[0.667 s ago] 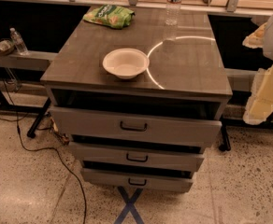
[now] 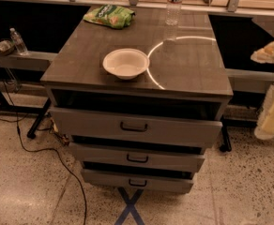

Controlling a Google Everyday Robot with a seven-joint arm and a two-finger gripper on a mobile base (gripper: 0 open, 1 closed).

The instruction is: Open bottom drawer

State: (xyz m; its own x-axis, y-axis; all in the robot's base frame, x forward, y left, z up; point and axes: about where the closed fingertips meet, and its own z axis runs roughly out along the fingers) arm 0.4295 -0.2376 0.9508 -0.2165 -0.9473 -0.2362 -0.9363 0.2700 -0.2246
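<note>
In the single camera view, the grey desk (image 2: 193,74) fills the middle of the frame. It carries a white bowl (image 2: 126,63) near its front left, a green snack bag (image 2: 110,16) at the back and a clear water bottle (image 2: 174,3) at the upper centre. Three drawer fronts are stacked below its top. The bottom drawer (image 2: 170,183) is the lowest and narrowest, sitting low in the centre of the frame just above a blue tape cross (image 2: 131,207) on the floor, and its small black bar handle (image 2: 137,183) faces the camera. A dark gap shows above its front, but I cannot tell whether the drawer is pulled out at all (the two drawers above show a similar gap). The gripper (image 2: 270,118) appears as a pale shape at the right edge of the frame, level with the top drawer and well apart from all three handles. It is open, and it has no hold on the drawer. I judge the task to be at the approach step, with nothing grasped yet. The next move calls for bringing the gripper down and left to the lowest handle, not the larger ones above it. It should then line up across the bar, close on it and pull straight out toward the bottom of the frame.
</note>
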